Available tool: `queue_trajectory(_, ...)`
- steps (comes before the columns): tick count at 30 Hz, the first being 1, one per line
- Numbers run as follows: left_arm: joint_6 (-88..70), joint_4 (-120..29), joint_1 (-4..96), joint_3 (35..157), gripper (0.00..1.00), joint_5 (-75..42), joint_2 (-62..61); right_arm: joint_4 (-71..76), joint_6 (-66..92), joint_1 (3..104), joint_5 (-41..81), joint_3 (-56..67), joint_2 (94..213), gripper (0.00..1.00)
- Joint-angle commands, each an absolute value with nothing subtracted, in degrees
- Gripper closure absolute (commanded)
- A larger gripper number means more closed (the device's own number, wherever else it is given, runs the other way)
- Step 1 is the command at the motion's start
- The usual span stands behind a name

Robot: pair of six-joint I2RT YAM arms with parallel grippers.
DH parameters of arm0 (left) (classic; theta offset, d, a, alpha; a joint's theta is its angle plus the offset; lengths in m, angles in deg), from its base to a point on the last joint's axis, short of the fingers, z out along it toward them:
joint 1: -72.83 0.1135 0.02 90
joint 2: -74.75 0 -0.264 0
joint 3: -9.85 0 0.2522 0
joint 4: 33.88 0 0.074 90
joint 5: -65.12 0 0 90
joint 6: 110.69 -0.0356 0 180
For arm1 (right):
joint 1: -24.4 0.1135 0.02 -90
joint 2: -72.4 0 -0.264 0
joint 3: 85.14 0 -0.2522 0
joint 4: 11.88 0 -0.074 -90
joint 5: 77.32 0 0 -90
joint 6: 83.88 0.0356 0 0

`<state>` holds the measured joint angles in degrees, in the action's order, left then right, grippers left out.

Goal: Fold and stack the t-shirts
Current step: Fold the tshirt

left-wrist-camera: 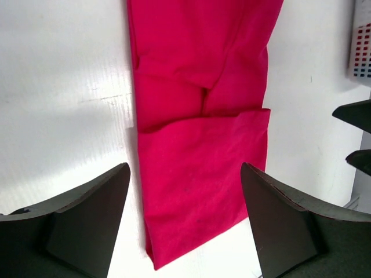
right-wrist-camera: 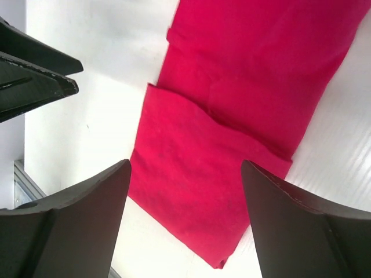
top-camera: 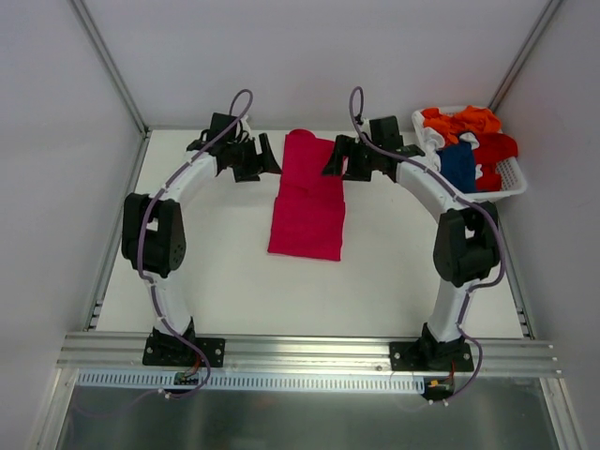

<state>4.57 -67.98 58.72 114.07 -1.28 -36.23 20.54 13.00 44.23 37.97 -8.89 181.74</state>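
Crimson-pink t-shirt [top-camera: 307, 202] lies flat mid-table [top-camera: 225, 272], folded into a long strip. One end is doubled back over the rest, leaving a step edge across the cloth. Left claw [top-camera: 265, 157] and right claw [top-camera: 337, 157] flank the far end of the strip. Both are spread wide, with nothing pinched; the wrist views show the cloth below the fingers, apart from them.

Orange shirt [top-camera: 459, 122], red shirt [top-camera: 492, 150] and dark blue shirt [top-camera: 457, 164] sit bunched in the white basket [top-camera: 511, 187] at the far right. We see no stack on the table yet.

Risks as we judge them:
- The doubled layer sits slightly askew, with a crease near the step. A pinch that catches only the top layer would peel it back and undo the fold.
- Uneven lift between the two sides would skew the strip, so the next fold lands crooked.
- The table looks smooth, so a low claw pass could drag the whole shirt rather than fold it.
- The claws work close together over a narrow strip, so an inward reach by both risks finger contact.
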Motion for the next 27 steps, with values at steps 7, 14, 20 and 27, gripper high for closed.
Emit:
queue_trajectory(7,5.14,-70.75,58.15,93.18,0.13,2.37,-16.51,26.23,16.22,46.01,33.77,9.26,164.8,0.12)
queue_trajectory(14,8.57,-68.04,55.51,80.22,0.18,3.33,-10.95,18.6,25.89,50.76,31.75,27.22,158.63,0.24)
queue_trajectory(20,9.98,-62.23,55.25,76.26,0.27,5.97,-14.02,16.21,25.63,52.7,30.69,28.02,163.72,0.28)
queue_trajectory(27,10.34,-58.28,55.16,74.24,0.32,7.11,-18.41,14.63,25.55,53.13,30.96,27.31,168.2,0.36)
